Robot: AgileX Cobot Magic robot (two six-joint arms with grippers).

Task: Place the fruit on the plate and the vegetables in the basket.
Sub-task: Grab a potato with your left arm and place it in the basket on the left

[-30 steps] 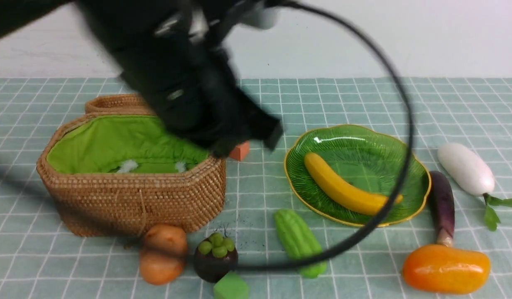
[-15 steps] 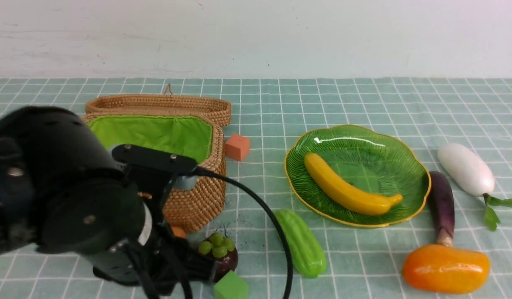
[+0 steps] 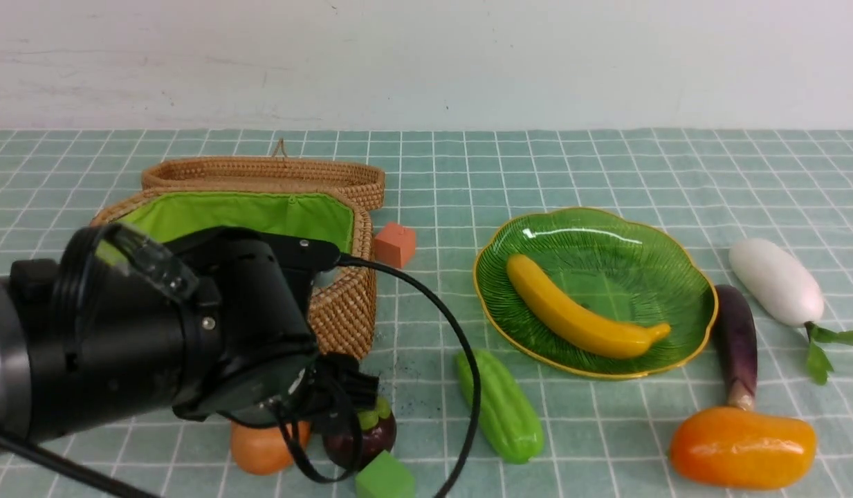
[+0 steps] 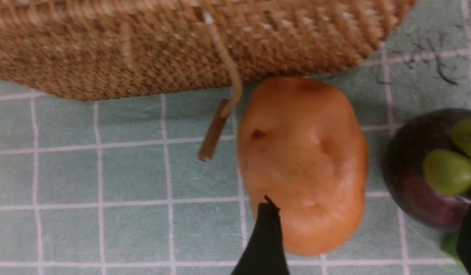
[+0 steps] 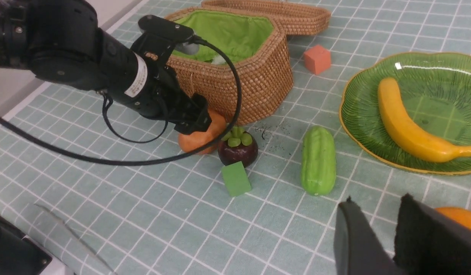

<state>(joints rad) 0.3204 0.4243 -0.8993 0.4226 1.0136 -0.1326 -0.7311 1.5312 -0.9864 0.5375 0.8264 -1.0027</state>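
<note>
Currently the left gripper [image 4: 369,214] is held low with its jaws spread wide and nothing gripped. One finger is seen over the near end of the potato [image 4: 302,160], the other over the edge of the mangosteen [image 4: 422,183]. The potato is judged to be the target, since it lies right under the claw, pressed against the basket [image 3: 336,311] wall just beyond it. For a clean pick the claw should be shifted away from the mangosteen so that only the potato is straddled, then lowered and closed across its narrow width. The clasp peg [image 4: 214,131] hanging on its cord just beside the potato could be snagged, and the mangosteen and the green cube [image 3: 384,477], close on the claw's other side, could be knocked. A short lift over the basket rim is all that is needed afterwards. Farther out from the claw, the gourd [image 3: 501,404] is seen on the cloth, then the plate [image 3: 675,249] with the banana [image 3: 578,318] on it. The eggplant [image 3: 736,339], radish [image 3: 775,280] and mango [image 3: 743,446] are placed well beyond that. The right gripper [image 5: 395,229] is parked near the mango, jaws slightly apart, nothing held.
</note>
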